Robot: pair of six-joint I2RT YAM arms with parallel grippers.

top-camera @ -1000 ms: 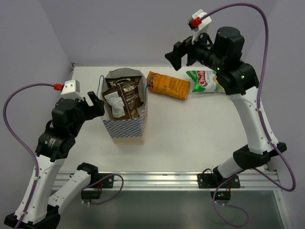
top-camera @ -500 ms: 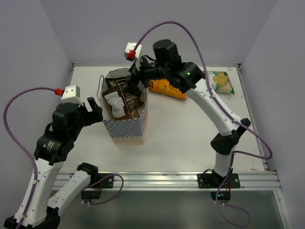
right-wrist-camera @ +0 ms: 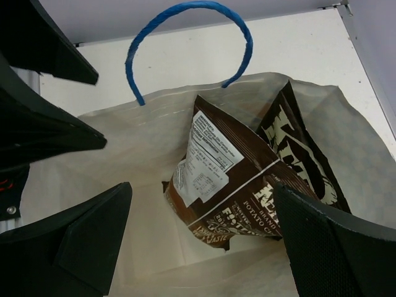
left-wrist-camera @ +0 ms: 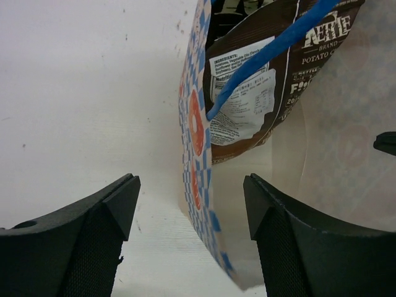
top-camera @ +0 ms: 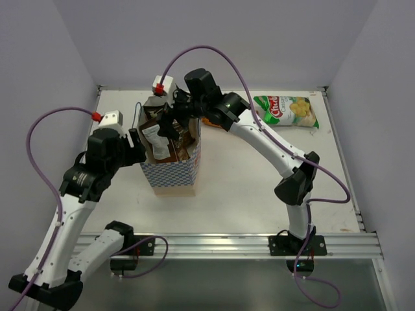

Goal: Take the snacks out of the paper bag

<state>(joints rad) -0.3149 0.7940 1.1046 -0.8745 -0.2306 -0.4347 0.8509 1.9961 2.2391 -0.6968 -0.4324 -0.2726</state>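
2 arms [top-camera: 266,139] [top-camera: 78,188] bend toward the paper bag [top-camera: 170,170]. Over its mouth the right fingers [right-wrist-camera: 86,241] gape wide. The left fingers [left-wrist-camera: 93,229], also wide, straddle its left wall.

Paper bag [top-camera: 170,165] upright on worktop [top-camera: 259,181], left of centre. Two packets standing inside: front packet [right-wrist-camera: 229,185], second packet [right-wrist-camera: 303,154] tucked behind it. Chip bag [top-camera: 285,110] flat at far right, well apart from paper bag. Left end effector [left-wrist-camera: 192,210] straddles paper bag's left wall, jaws apart. Right end effector [right-wrist-camera: 201,235] over bag mouth, jaws apart.
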